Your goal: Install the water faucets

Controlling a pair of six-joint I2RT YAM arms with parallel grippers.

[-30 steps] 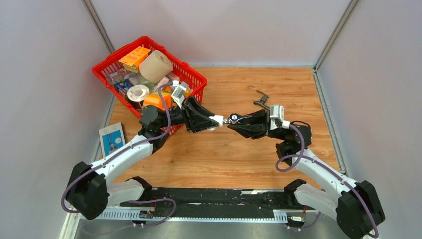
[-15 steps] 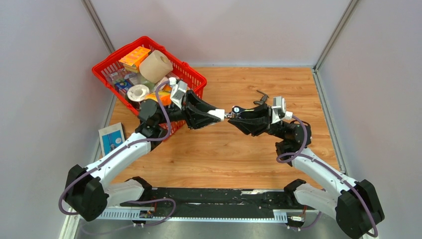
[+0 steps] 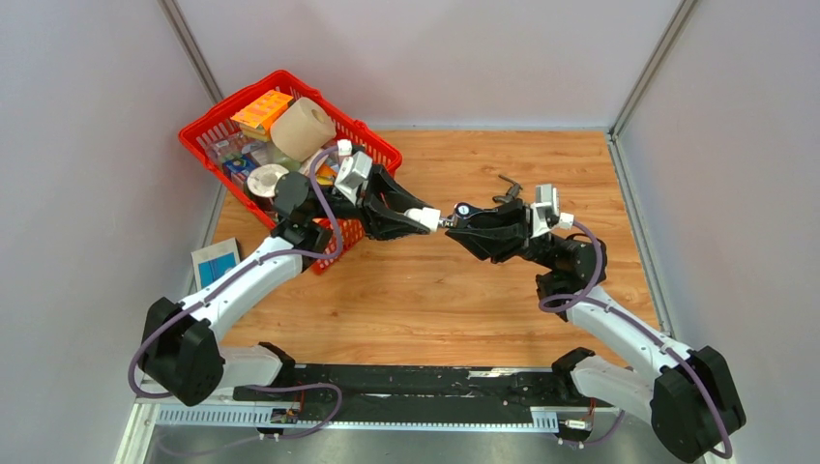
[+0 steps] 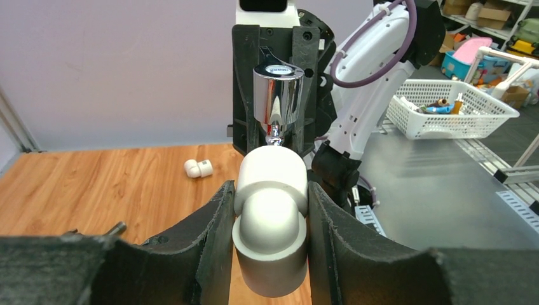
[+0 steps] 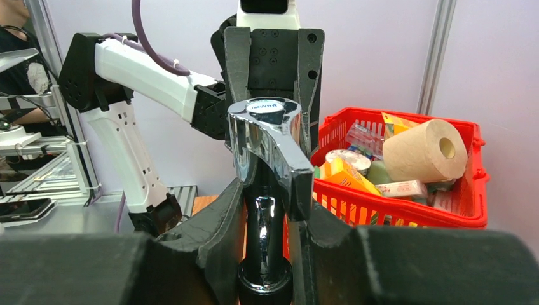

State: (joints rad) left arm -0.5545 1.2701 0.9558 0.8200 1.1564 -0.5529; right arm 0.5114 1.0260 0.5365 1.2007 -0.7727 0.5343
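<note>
top external view: both arms reach in over the middle of the wooden worktop (image 3: 435,300) and meet tip to tip above it. the left gripper (image 3: 422,219) is clenched on a white elbow fitting (image 4: 270,235), its two fingers pressing the fitting's sides. the right gripper (image 3: 462,217) is clamped around the silver faucet (image 5: 267,146), gripping the body below the lever handle, which stands clear above the fingers. the faucet is held in the air and its narrow end meets the mouth of the fitting, as the left wrist view shows.

the dark grey faucet (image 3: 507,190) lies on the worktop toward the far right, just beyond the right gripper, and nothing is holding it. a second white fitting (image 4: 198,168) lies loose on the wood, apart from both arms.

a red basket (image 3: 230,102) sits at the far left corner, packed with boxes and a brown paper roll (image 3: 302,128). a small blue and white booklet (image 3: 217,268) lies flat near the left edge, beside the left arm.
</note>
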